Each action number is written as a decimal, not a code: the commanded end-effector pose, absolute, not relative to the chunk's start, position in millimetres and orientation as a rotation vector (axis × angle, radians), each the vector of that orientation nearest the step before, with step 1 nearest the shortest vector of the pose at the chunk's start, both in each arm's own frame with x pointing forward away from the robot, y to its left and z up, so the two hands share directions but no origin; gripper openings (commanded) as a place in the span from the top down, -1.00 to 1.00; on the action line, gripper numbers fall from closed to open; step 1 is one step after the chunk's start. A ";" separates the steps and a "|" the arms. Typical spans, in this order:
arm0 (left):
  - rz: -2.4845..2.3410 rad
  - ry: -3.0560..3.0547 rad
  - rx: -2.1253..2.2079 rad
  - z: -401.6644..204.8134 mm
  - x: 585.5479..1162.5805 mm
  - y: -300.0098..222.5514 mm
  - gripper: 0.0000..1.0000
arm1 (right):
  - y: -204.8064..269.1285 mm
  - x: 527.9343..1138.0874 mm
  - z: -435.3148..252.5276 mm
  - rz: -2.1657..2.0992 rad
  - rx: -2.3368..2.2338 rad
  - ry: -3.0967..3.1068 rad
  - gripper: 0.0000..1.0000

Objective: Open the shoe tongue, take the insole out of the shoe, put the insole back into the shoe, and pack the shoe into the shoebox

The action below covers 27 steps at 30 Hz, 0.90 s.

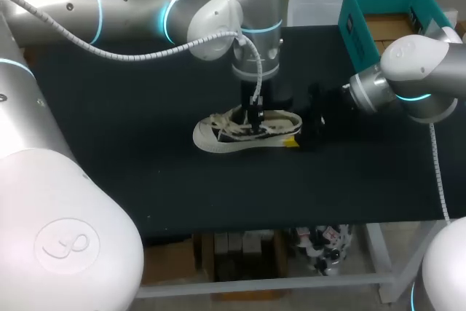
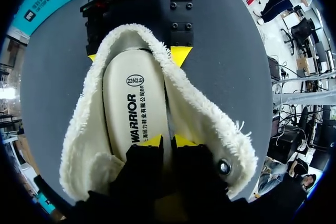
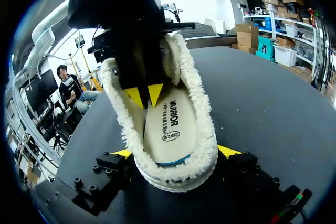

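A white low shoe [image 1: 244, 135] with a fleecy lining lies on its sole mid-table, toe to the left. Its cream insole [image 2: 131, 114] [image 3: 170, 124] lies flat inside. My left gripper [image 1: 255, 118] [image 2: 168, 141] [image 3: 146, 95] comes straight down into the shoe's mouth. Its yellow tips stand a narrow gap apart, at the insole's edge by the lining. My right gripper [image 1: 300, 135] [image 3: 176, 152] [image 2: 136, 56] is at the heel, one wide-set finger pressed on each side of it. The teal shoebox [image 1: 378, 12] stands at the far right corner.
A clear plastic bin [image 1: 313, 1] sits just behind the table next to the shoebox. The black tabletop [image 1: 109, 121] stretches bare to the left of the shoe and toward the front edge [image 1: 291, 223].
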<state>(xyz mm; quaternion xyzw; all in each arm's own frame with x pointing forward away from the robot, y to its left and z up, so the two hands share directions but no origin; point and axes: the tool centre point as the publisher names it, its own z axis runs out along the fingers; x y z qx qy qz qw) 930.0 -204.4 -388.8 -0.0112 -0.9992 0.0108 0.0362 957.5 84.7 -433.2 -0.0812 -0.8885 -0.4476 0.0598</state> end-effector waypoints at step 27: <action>-0.041 -3.249 -0.096 -439.4 944.3 -188.2 0.40 | 87.8 956.8 -447.0 -1.355 -0.246 -2.683 1.00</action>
